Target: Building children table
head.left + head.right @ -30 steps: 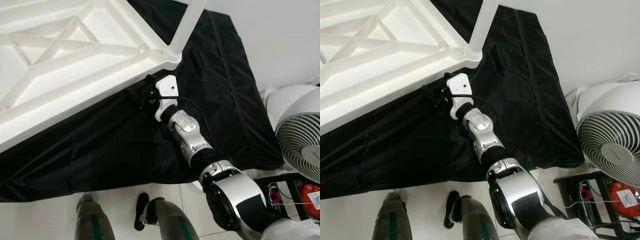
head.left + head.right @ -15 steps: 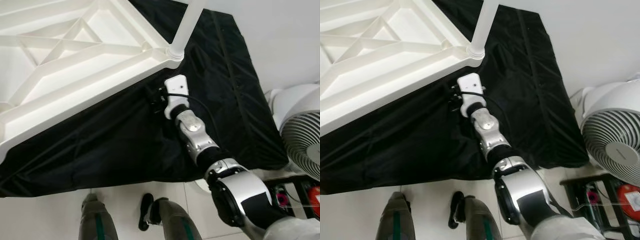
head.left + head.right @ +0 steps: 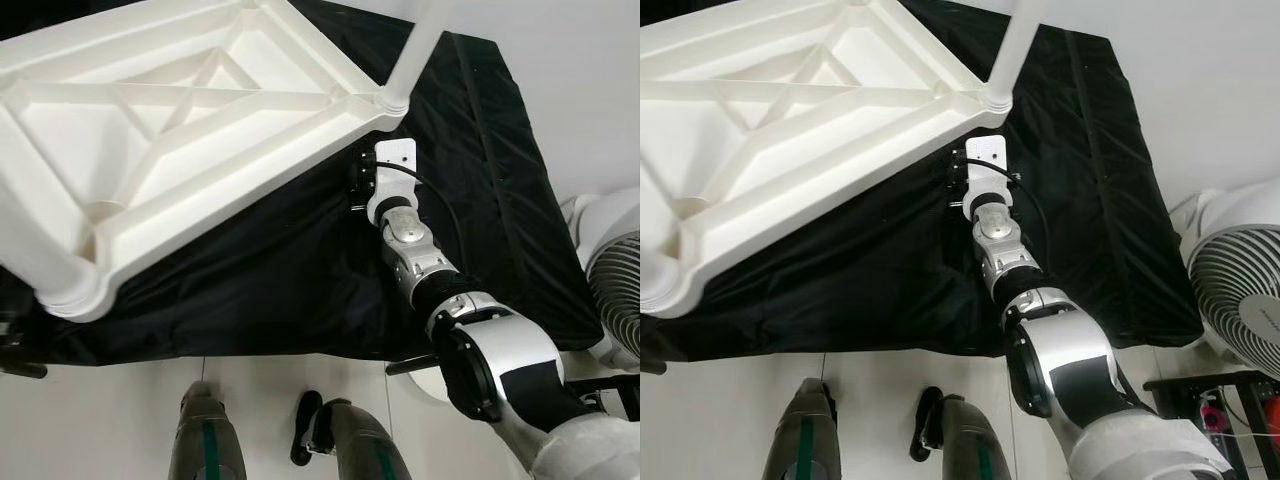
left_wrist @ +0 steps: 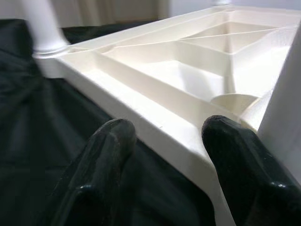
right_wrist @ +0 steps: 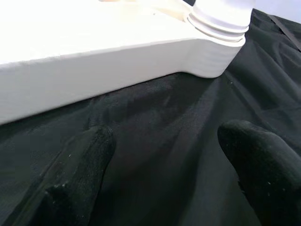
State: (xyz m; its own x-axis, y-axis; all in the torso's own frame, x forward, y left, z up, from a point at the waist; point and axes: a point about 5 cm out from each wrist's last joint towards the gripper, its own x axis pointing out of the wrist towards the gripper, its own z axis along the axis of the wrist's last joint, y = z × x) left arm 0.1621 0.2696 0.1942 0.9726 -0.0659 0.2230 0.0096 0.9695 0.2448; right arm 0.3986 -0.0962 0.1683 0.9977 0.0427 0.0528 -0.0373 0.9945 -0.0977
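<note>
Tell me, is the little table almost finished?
Partly. The white tabletop lies upside down on the black cloth, with legs already standing in at least three corners. The right gripper is open down at the cloth by one leg's corner; the left gripper straddles the rim. Turning the table upright is left.

Right arm stretched forward, right gripper fingers spread wide; left gripper fingers parted too.

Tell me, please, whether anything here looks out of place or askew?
The white table top lies upside down on the black cloth, ribs up, with legs pointing upward, as mid-assembly suits. The right tool, fingers apart, is just off its corner. Nothing looks damaged or spilled.
</note>
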